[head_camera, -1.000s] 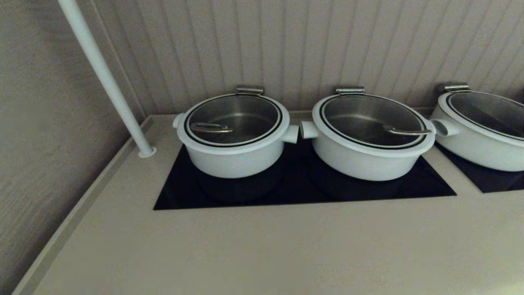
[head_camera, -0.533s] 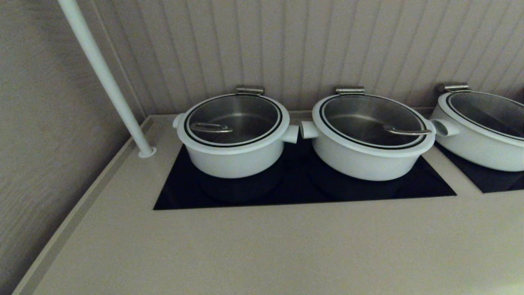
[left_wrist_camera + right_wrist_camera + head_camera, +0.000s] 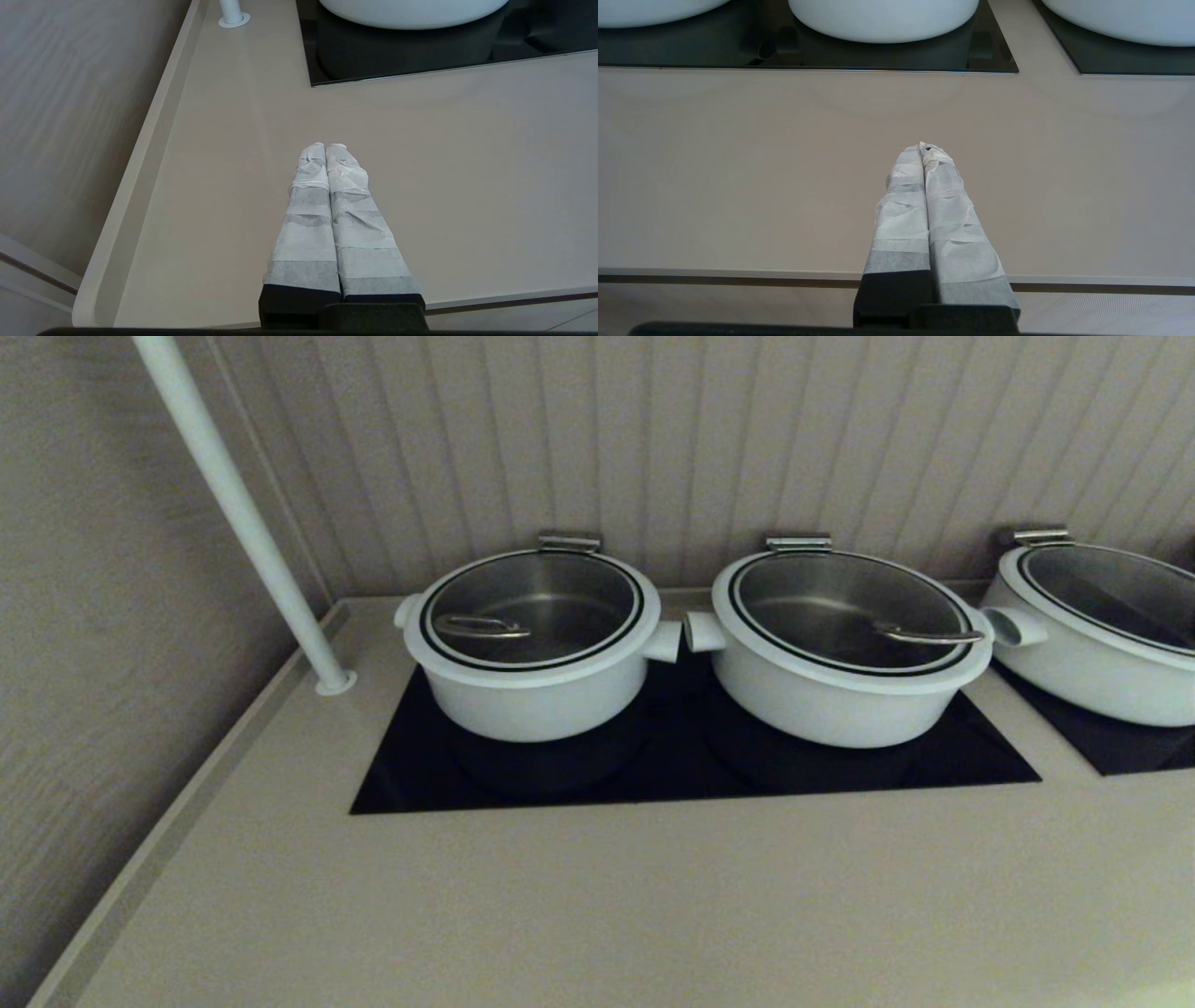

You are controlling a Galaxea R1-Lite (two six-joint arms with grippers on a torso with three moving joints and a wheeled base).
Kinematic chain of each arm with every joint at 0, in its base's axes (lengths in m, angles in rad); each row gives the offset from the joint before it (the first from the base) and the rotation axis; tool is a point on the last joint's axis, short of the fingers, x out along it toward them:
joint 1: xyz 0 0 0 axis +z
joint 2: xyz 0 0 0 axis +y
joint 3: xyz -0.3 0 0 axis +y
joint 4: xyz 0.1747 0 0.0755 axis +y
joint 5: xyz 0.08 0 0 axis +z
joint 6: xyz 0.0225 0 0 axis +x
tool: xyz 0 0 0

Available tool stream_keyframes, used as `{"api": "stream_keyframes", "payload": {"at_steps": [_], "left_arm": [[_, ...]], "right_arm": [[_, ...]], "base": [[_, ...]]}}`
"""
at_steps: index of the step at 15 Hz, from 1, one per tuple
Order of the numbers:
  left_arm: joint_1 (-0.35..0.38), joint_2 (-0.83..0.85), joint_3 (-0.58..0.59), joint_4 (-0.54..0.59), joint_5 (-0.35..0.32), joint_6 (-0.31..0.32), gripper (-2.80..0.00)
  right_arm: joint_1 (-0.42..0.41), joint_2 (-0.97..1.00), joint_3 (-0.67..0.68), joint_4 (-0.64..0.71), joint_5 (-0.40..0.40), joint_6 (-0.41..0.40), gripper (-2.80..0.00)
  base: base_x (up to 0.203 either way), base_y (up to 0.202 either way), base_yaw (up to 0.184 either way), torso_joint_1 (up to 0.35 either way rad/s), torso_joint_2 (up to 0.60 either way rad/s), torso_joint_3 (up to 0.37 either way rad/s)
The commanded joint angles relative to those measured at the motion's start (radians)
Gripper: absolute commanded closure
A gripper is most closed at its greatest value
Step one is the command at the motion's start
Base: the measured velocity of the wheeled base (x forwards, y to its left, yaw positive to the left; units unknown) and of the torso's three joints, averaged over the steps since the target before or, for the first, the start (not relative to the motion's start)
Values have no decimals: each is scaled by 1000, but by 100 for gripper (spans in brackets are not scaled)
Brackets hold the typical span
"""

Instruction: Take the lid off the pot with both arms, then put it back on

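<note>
The pot (image 3: 537, 695), white, wide and rather shallow, stands at the left end of the black cooktop (image 3: 672, 775). The lid (image 3: 532, 607), clear glass with a white rim, rests on it, its wire handle (image 3: 481, 627) at the left. Neither arm shows in the head view. My left gripper (image 3: 325, 146) is shut and empty over the beige counter near its front edge, the pot's base (image 3: 411, 11) far ahead. My right gripper (image 3: 923, 148) is shut and empty over the counter's front part, well short of the cooktop (image 3: 808, 53).
Another white pot (image 3: 840, 691) with a glass lid stands right of the pot. A third one (image 3: 1092, 663) sits at the far right on another black plate. A white pole (image 3: 233, 504) rises from the counter's back left corner. A ribbed wall stands behind.
</note>
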Motion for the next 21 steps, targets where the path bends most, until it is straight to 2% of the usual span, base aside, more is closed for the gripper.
{"api": "stream_keyframes", "payload": {"at_steps": [1, 21], "left_arm": [[0, -2, 0, 0, 0, 0, 0], [0, -2, 0, -2, 4, -5, 0]], "right_arm": [[1, 0, 0, 0, 0, -1, 0], [0, 0, 0, 0, 0, -1, 0]], "base": [[0, 0, 0, 0, 0, 0], [0, 0, 0, 0, 0, 0]]}}
